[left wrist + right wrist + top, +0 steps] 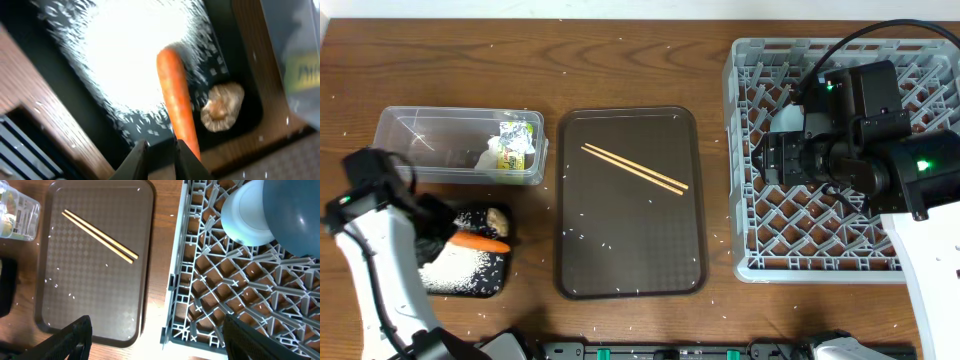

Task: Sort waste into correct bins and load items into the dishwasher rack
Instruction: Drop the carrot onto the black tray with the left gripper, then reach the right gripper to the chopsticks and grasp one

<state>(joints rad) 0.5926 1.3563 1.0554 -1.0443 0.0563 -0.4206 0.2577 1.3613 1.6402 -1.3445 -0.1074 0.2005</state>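
The orange carrot (480, 243) (175, 100) lies in the shallow black tray (503, 287) beside a brown food lump (498, 220) (222, 107) and a heap of white rice (455, 268) (125, 55). My left gripper (438, 235) (160, 160) hovers over that tray, open by only a narrow gap. Nothing sits between its fingers, and the carrot runs just past the right one. The clear tub (420, 130) holds the yellow-green wrapper (515, 145). The chopsticks (635, 168) (100, 235) lie on the brown serving tray. My right gripper (758, 160) (172, 340) is open wide and empty above the rack's (800, 230) left edge.
The dark brown serving tray (630, 250) (95, 290) sits between the bins and the grey rack (225, 290). In the rack stand a dark-blue plate (295, 210) and a pale round vessel (247, 220). Loose rice grains dot the wooden table.
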